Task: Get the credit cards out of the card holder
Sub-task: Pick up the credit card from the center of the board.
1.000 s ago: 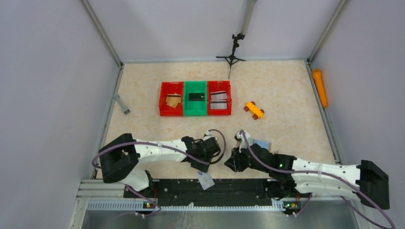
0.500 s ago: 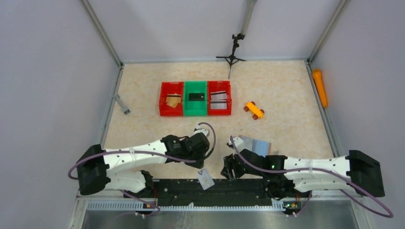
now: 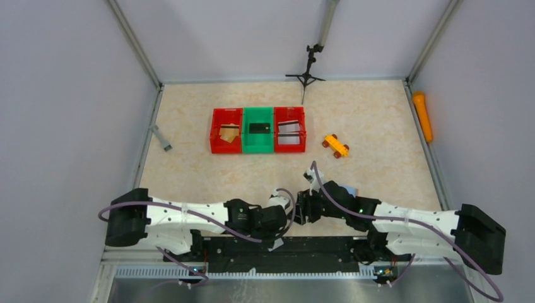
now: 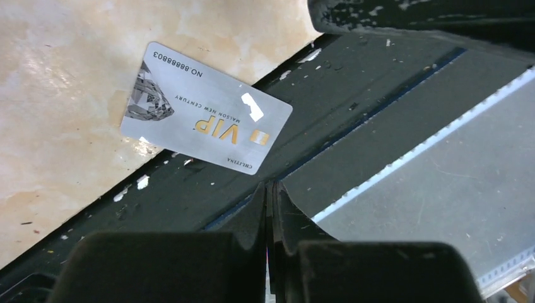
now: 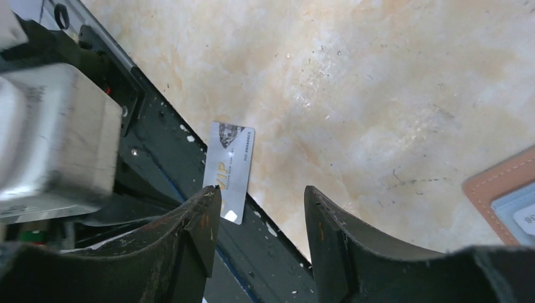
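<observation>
A red bin (image 3: 215, 131) holds a tan-gold card (image 3: 228, 133). The green bin (image 3: 258, 145) beside it holds a black card (image 3: 259, 127), and a second red bin (image 3: 303, 130) holds a white-grey striped card (image 3: 289, 135).

At the near edge, the left gripper (image 4: 268, 187) has its jaws pressed together on nothing. Just beyond it a silver VIP card (image 4: 205, 107) lies face up. Its long axis slants across the table edge, with one end on the tabletop and the other over the black rail (image 4: 353, 95).

The right gripper (image 5: 263, 192) hovers over the tabletop beyond that card with its jaws partly apart and empty. The card holder (image 5: 498, 186) lies open to its right on the table, one light-blue panel showing.
</observation>
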You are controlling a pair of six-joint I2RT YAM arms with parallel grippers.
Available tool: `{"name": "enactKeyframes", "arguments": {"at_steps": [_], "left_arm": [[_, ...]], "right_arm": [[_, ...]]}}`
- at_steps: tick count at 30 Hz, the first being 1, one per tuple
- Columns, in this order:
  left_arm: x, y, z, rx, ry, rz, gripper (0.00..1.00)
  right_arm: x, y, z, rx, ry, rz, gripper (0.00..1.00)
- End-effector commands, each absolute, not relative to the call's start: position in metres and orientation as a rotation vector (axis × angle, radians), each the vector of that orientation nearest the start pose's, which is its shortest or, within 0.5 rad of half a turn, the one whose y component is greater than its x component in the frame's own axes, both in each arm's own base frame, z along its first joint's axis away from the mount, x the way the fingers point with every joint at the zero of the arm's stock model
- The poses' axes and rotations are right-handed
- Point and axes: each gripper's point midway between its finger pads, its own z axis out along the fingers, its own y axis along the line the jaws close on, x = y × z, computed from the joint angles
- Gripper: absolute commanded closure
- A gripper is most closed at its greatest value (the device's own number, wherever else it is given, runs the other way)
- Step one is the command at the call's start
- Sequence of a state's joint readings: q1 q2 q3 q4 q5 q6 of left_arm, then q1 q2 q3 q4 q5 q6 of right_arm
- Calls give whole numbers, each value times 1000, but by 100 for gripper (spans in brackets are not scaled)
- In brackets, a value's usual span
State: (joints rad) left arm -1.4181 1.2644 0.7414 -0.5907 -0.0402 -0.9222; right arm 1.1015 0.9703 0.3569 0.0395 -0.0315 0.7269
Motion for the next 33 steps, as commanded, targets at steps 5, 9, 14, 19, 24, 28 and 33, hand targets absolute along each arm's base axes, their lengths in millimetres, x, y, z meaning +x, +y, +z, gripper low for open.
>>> {"name": "enactKeyframes", "arguments": {"at_steps": [5, 9, 14, 19, 24, 28, 33], "left_arm": [[19, -284, 31, 622, 2743, -647, 100], [21, -273, 16, 611, 2763, -579, 100], [11, -272, 8, 651, 2788, -596, 100], [7, -259, -3, 658, 2830, -529, 100], [10, -250, -1, 623, 2812, -523, 100], [15, -249, 15, 600, 2774, -550, 100], [17, -243, 14, 593, 2778, -513, 100]], "right_arm": [[96, 301, 76, -413, 2319, 1262, 48], [96, 305, 70, -369, 2329, 1307, 47], [91, 312, 66, -361, 2358, 1358, 46], [87, 316, 59, -362, 2392, 1393, 46], [85, 322, 50, -384, 2411, 1411, 46], [88, 330, 47, -402, 2398, 1417, 46], [92, 341, 42, -429, 2405, 1419, 46]]}}
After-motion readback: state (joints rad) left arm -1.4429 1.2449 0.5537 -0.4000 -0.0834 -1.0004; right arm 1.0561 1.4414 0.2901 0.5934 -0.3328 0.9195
